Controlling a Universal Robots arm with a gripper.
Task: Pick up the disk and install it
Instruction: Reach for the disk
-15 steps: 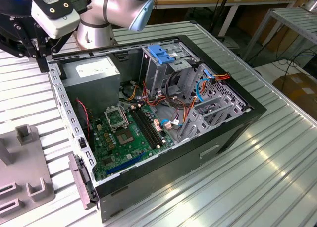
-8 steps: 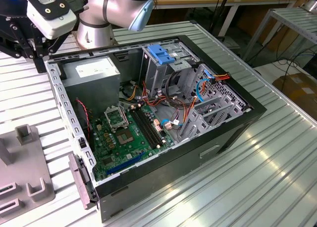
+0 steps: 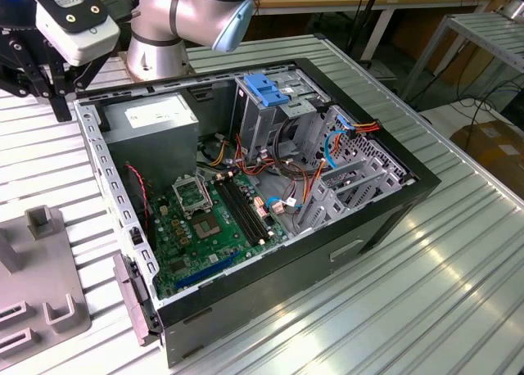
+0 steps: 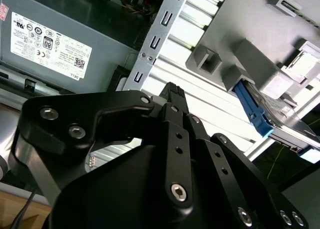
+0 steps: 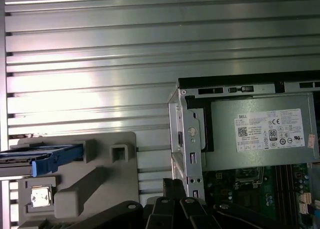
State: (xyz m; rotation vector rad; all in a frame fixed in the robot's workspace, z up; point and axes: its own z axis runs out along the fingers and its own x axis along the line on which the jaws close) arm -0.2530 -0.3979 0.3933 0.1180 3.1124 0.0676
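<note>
The disk [image 5: 30, 156] lies on edge in a slot of the grey holder [image 5: 107, 181], its blue carrier frame [image 4: 251, 108] facing outward; both wrist views show it. My gripper [image 3: 59, 105] hangs at the exterior view's upper left, above the slatted table. It is between the corner of the open computer case [image 3: 270, 285] and the grey holder [image 3: 49, 277]. In both wrist views its black fingertips [image 4: 172, 91] meet with nothing between them. The gripper [image 5: 172, 185] is well apart from the disk.
The case's grey power supply box [image 3: 155, 117] with a white sticker sits nearest the gripper. A blue clip [image 3: 268, 88] tops the metal drive cage. The motherboard [image 3: 209, 219] and loose cables fill the case floor. The grey holder has several upright posts.
</note>
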